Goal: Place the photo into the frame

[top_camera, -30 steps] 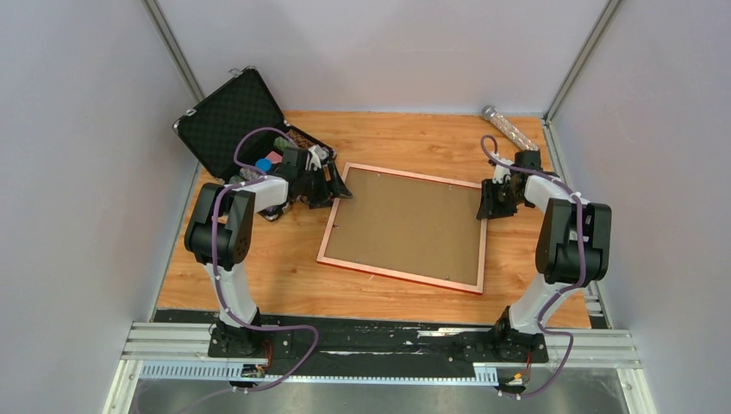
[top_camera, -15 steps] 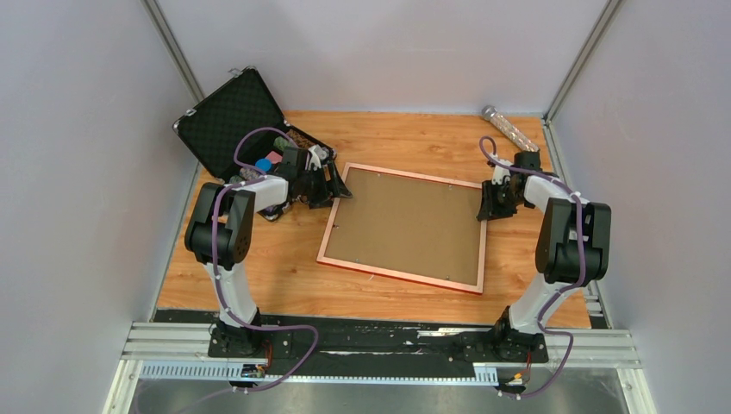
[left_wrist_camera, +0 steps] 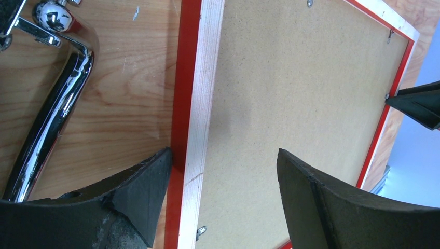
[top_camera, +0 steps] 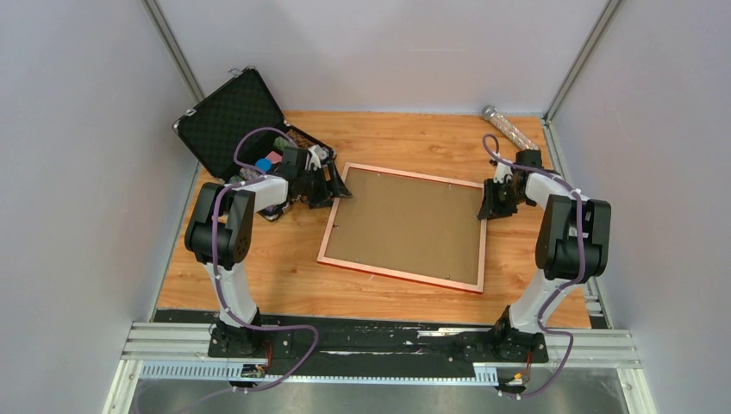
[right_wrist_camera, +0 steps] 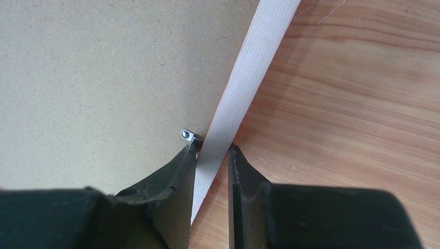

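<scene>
Foam-lined black case (top_camera: 231,116) is standing open just behind the left gripper (left_wrist_camera: 223,155), holding small blue and pink items (top_camera: 263,164). That gripper's jaws are standing spread wide astride one rail of the frame (top_camera: 396,275), which is lying face down between both grippers, its brown backing board (top_camera: 403,226) showing. The right gripper (right_wrist_camera: 212,148) is pinching the opposite rail beside a metal clip (right_wrist_camera: 187,135).

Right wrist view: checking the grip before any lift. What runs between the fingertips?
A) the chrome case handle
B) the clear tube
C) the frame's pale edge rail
C: the right gripper has a fingertip either side of the pale rail of the frame, beside a small metal tab.
</scene>
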`<action>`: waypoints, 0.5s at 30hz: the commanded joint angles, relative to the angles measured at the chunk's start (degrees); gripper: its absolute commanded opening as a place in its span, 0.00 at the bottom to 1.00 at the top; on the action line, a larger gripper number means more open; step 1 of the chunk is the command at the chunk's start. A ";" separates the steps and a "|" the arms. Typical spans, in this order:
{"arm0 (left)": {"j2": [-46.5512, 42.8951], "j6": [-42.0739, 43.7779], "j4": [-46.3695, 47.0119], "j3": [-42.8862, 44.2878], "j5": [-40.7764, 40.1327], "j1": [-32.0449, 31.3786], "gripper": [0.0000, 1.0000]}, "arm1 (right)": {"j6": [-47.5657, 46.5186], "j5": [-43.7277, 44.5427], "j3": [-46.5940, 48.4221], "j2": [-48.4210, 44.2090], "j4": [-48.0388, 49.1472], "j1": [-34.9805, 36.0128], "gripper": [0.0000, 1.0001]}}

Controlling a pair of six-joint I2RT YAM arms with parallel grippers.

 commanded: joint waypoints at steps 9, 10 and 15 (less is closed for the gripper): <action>3.89 1.83 -5.98 -1.04 -2.49 -0.31 0.83 | -1.05 -2.21 1.55 2.30 3.03 -1.00 0.21; 3.82 1.86 -6.00 -1.07 -2.47 -0.27 0.83 | -1.36 -2.52 1.67 2.43 3.02 -1.10 0.21; 3.57 1.96 -5.96 -1.02 -2.58 -0.29 0.83 | -3.86 -3.90 2.66 2.94 2.63 -1.11 0.21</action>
